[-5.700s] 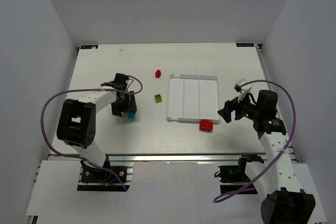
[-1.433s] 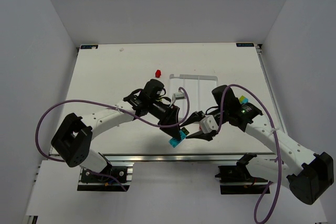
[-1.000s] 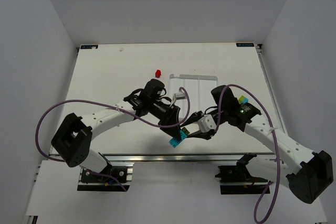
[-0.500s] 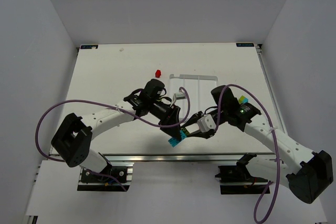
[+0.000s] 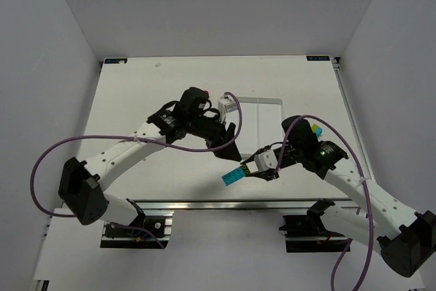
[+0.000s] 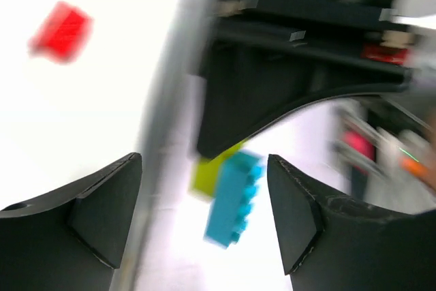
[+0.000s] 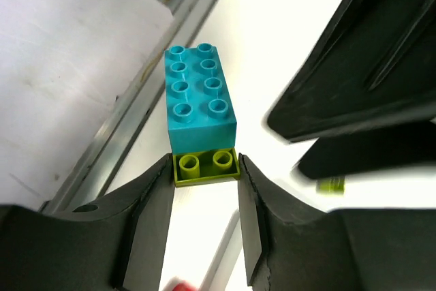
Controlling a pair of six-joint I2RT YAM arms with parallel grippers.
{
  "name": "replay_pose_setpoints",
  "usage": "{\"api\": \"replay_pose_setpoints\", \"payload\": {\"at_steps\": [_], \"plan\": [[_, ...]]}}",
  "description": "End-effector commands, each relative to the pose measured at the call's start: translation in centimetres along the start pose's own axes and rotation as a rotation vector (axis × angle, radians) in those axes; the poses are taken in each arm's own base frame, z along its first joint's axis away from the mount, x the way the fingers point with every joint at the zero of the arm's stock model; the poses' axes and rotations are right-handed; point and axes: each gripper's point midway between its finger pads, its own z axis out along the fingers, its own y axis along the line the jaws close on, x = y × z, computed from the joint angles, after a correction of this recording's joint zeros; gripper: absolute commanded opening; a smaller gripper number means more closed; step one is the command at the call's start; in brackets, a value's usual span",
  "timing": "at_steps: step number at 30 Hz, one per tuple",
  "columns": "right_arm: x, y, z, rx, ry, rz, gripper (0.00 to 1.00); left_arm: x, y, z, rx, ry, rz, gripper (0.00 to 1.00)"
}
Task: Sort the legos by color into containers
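Note:
My right gripper (image 5: 253, 170) is shut on a lime brick (image 7: 204, 167) that has a cyan-blue brick (image 5: 233, 176) stuck to it, held above the table's front edge. The pair also shows in the right wrist view, cyan brick (image 7: 197, 90) outward, and blurred in the left wrist view (image 6: 235, 195). My left gripper (image 5: 230, 148) is open and empty, just behind and left of the pair, over the near left corner of the white tray (image 5: 269, 117). A second small lime brick (image 7: 332, 184) lies on the table. A red brick (image 6: 61, 28) shows blurred in the left wrist view.
The left arm covers much of the tray's left part. A small red brick (image 5: 206, 91) peeks out behind the left wrist at the far side. The aluminium rail (image 5: 204, 204) runs along the table's front edge, right under the held bricks.
Both grippers were together at the cyan and lime pair. The left gripper has since let go and drawn back toward the tray. The right gripper keeps the pair and has shifted slightly right.

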Motion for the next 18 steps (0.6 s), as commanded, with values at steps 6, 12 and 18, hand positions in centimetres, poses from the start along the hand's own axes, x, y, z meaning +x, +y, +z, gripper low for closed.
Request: {"api": "replay_pose_setpoints", "payload": {"at_steps": [6,12,18], "plan": [[3.2,-1.6,-1.8,0.244,0.171,0.338,0.0,-1.0,3.1,-7.8,-0.559,-0.317,0.175,0.82],[3.8,-1.9,-0.8,0.202,0.181,0.622,0.0,1.9,3.4,-7.4,-0.518,-0.327,0.23,0.87],[2.4,-3.3,0.0,0.154,0.132,0.762,0.0,1.9,3.3,-6.7,-0.48,-0.363,0.296,0.92]]}}
